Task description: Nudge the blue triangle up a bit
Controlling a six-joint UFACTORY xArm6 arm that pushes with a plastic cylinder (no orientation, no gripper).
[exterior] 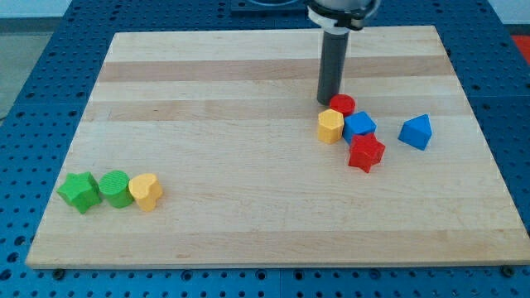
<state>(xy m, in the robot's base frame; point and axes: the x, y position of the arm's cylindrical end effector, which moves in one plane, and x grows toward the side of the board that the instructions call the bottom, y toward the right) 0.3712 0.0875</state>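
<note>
The blue triangle (416, 132) lies on the wooden board at the view's right, apart from the other blocks. My tip (328, 101) rests on the board just left of a red cylinder (343, 105), well to the left of and slightly above the blue triangle. Below the red cylinder sit a yellow hexagon (330, 127), a blue cube (359, 126) and a red star (366, 153), packed close together.
At the view's bottom left a green star (80, 191), a green cylinder (115, 189) and a yellow heart (146, 191) stand in a row. The board's right edge (484, 149) lies a short way right of the blue triangle.
</note>
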